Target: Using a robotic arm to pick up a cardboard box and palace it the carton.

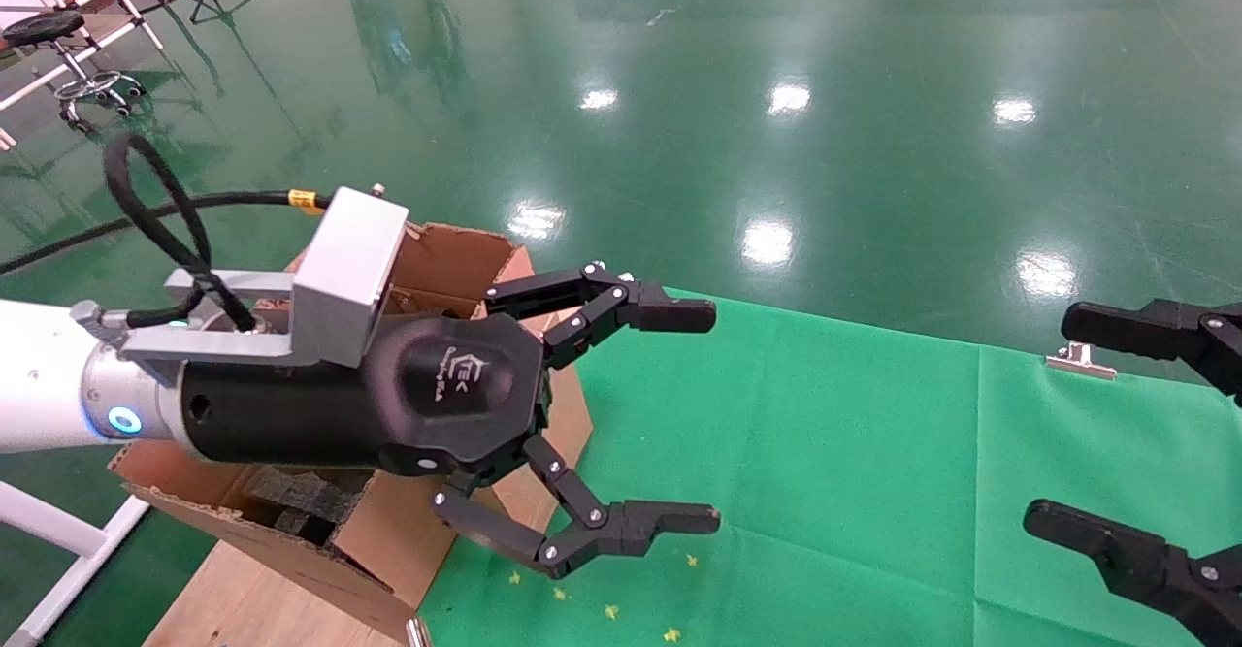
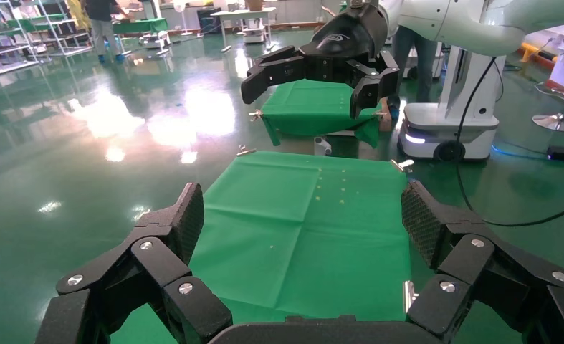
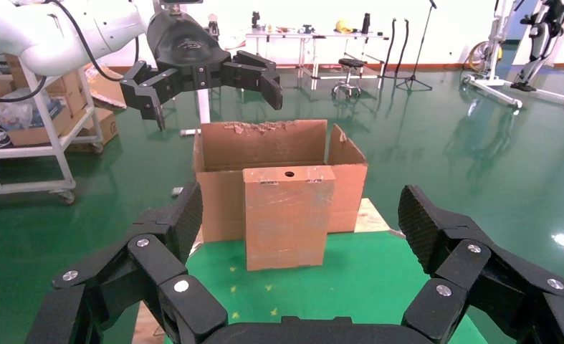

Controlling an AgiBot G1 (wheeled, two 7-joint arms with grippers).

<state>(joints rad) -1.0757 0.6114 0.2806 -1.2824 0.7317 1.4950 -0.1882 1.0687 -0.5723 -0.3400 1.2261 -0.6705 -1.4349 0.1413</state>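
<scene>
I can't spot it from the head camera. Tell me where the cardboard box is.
In the right wrist view, the cardboard box stands upright on the green cloth, directly in front of the carton, below the open left end effector.

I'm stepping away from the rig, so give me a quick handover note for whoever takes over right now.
Left gripper: open, empty, raised beside the large brown corrugated carton.
Right gripper: open, empty, over the far side of the green cloth.
Small flat reddish-brown cardboard box: standing upright on the cloth, against the carton's outer wall.
Black foam pieces lie inside the carton.
Done: nothing, box not grasped.
Left: grasp the box, lift it, put it in the carton.
</scene>
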